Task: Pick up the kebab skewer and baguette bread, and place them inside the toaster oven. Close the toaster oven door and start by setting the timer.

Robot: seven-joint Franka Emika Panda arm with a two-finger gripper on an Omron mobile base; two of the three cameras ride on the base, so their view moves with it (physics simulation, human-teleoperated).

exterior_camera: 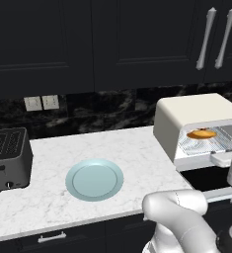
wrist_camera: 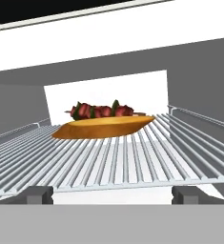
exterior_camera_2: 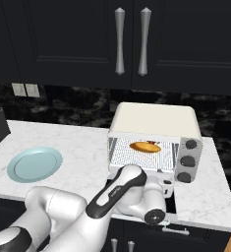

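A white marble counter [exterior_camera: 112, 148] runs under dark cabinets, carrying a pale blue plate [exterior_camera: 94, 179] and a dark grey toaster [exterior_camera: 9, 158] at the left. The toaster oven [exterior_camera_2: 154, 140] stands at the right with its front open. On its wire rack [wrist_camera: 118, 159] the baguette [wrist_camera: 104, 127] lies in front, the kebab skewer [wrist_camera: 101, 111] just behind it. The claw [wrist_camera: 112, 194] hovers empty at the rack's front edge, its tips apart.

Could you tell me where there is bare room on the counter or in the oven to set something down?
Bare marble lies between the slot toaster and the pale blue plate, whose dish is empty, and between it and the toaster oven. The rack's front is free; baguette bread and kebab skewer crowd the back.
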